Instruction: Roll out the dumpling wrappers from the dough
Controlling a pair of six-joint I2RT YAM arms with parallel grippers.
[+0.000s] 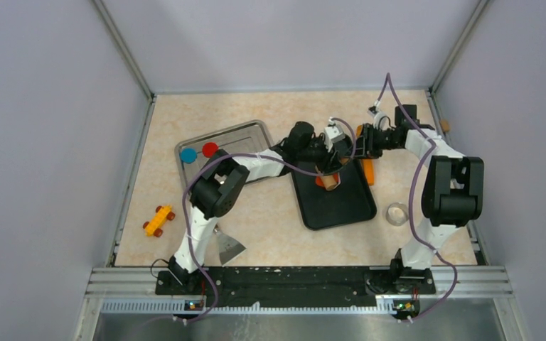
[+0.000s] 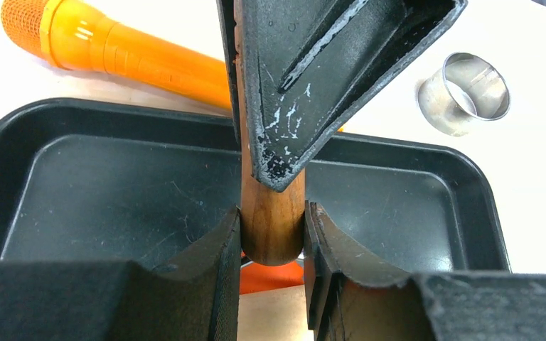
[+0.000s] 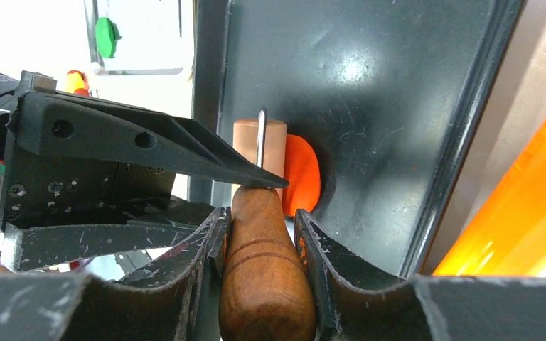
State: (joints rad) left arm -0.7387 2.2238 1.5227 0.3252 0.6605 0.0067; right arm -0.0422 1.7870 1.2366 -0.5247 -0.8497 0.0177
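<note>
We see both grippers clenched on one wooden rolling pin [image 3: 264, 284] over the black tray [image 1: 348, 206], just right of centre in the overhead view. In the left wrist view the left gripper [image 2: 272, 220] clamps the pin's plain shaft at the bottom centre of the frame, one finger touching each side. In the right wrist view the right gripper [image 3: 259, 220] grasps the darker turned handle the same way, low in the frame.

The dough [image 3: 301, 174] is a small orange-red blob on the tray floor. In the right wrist view it lies just past the right fingertips, slightly right of centre, tucked against the right side of the pin's paler far end. In the left wrist view we see only a sliver of it [image 2: 266, 277], showing under the pin's end between the two left fingers. From overhead it peeks out beside the pin near the tray's upper left part.

The dumpling wrappers lie well apart from the fingers, on a silver tray [image 1: 245, 131] in the upper left of the overhead view: a blue wrapper [image 1: 188, 155] and a red wrapper [image 1: 210, 149] side by side. A green wrapper [image 3: 104, 37] shows in the upper left corner of the right wrist view.

An orange toy [image 2: 114, 50] lies just beyond the black tray, and a metal ring cutter [image 1: 397, 214] sits to the tray's right.
</note>
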